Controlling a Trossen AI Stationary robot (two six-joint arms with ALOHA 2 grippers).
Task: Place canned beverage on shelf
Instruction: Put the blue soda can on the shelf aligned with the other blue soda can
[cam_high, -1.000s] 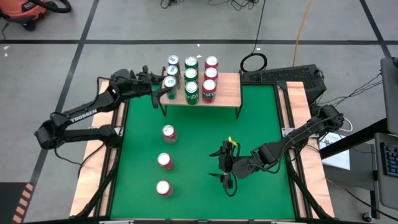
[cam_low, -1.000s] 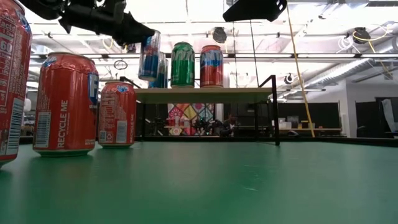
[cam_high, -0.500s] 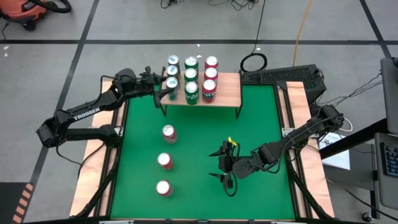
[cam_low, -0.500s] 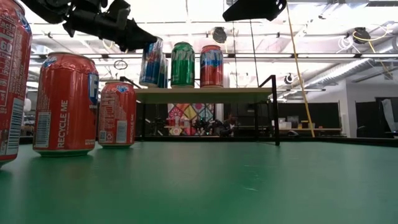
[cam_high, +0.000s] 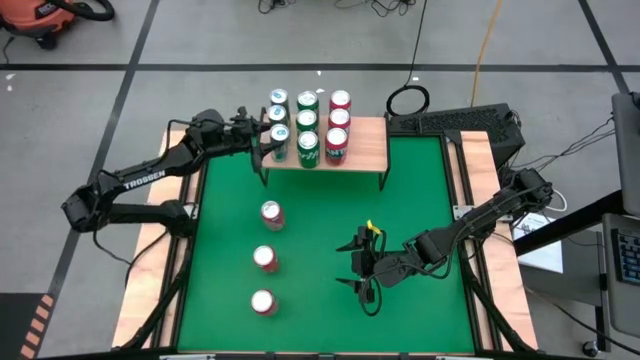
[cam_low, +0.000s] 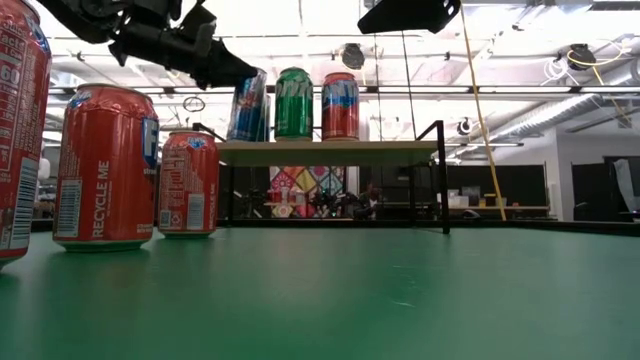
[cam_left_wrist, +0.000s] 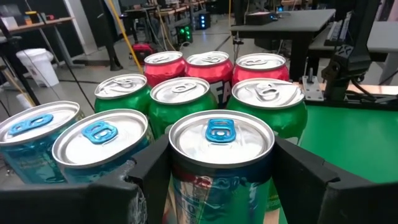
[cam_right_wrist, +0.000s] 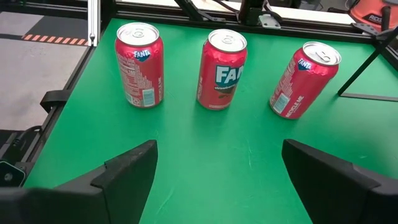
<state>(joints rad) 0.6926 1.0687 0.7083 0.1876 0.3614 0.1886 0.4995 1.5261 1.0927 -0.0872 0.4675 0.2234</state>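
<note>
The shelf (cam_high: 362, 148) is a wooden plank on black legs at the far side of the green table. Blue, green and red cans stand on it in three rows (cam_left_wrist: 186, 93). My left gripper (cam_high: 264, 141) is at the shelf's left end, shut on a blue-tabbed can (cam_high: 278, 133), which is nearest in the blue row. In the low view this can (cam_low: 247, 105) is tilted, with its base at the plank's level. My right gripper (cam_high: 361, 268) is open and empty over the table's right half. My left gripper pinches the can's side wall just under the rim (cam_left_wrist: 186, 180) between its two fingers (cam_left_wrist: 152, 171), one on each side. The fingers come level from the table's left. The can leans slightly; I cannot tell whether its base touches the plank.
Three red cans (cam_high: 271, 214) (cam_high: 264, 258) (cam_high: 262, 302) stand in a line on the green table (cam_high: 420, 190), left of centre; they also show in the right wrist view (cam_right_wrist: 222, 61). The shelf's right part is bare wood.
My left gripper has gone toward the table's right edge and down with the blue-tabbed can, bringing it in over the shelf's left end beside the other blue cans. The can has sunk from above the plank to the plank's level.
</note>
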